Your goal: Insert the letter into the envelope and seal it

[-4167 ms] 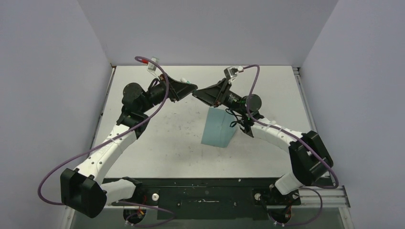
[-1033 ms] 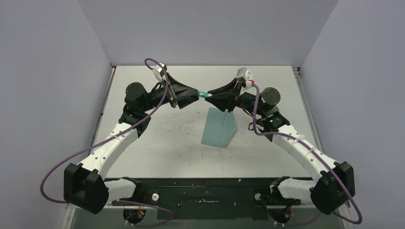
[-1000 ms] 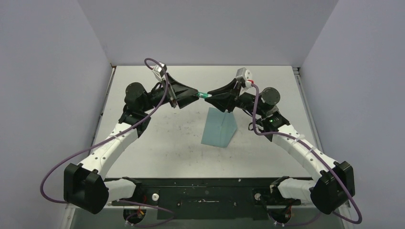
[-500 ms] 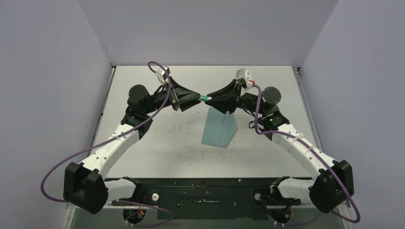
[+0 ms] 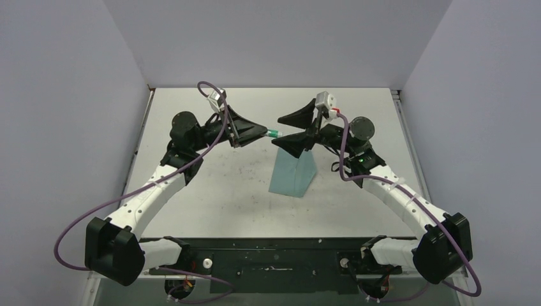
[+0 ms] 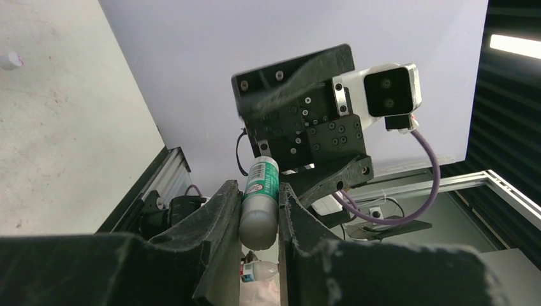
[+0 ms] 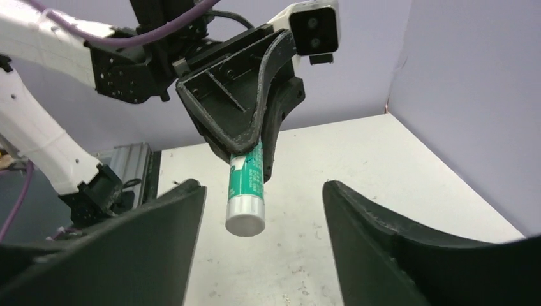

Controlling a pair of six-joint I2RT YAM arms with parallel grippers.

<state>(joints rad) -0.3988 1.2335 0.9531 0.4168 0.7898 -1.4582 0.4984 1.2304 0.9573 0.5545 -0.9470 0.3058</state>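
Observation:
The teal envelope (image 5: 290, 175) lies flat on the table, just in front of both grippers. The letter is hidden from every view. My left gripper (image 5: 263, 132) is shut on a white-and-green glue stick (image 5: 272, 133), which points to the right above the table. In the left wrist view the stick (image 6: 258, 201) sits clamped between the fingers (image 6: 223, 210). My right gripper (image 5: 279, 131) stands open around the stick's free end without touching it. In the right wrist view the stick (image 7: 245, 188) hangs in the wide gap of that gripper (image 7: 261, 191).
A small white object (image 6: 9, 60) lies on the table (image 5: 210, 185) in the left wrist view. Purple walls close in the left, back and right sides. A metal rail (image 5: 399, 105) runs along the table's right edge.
The right gripper has opened and let go of the glue stick. The left gripper has shut on it. Both arms stay almost where they were.

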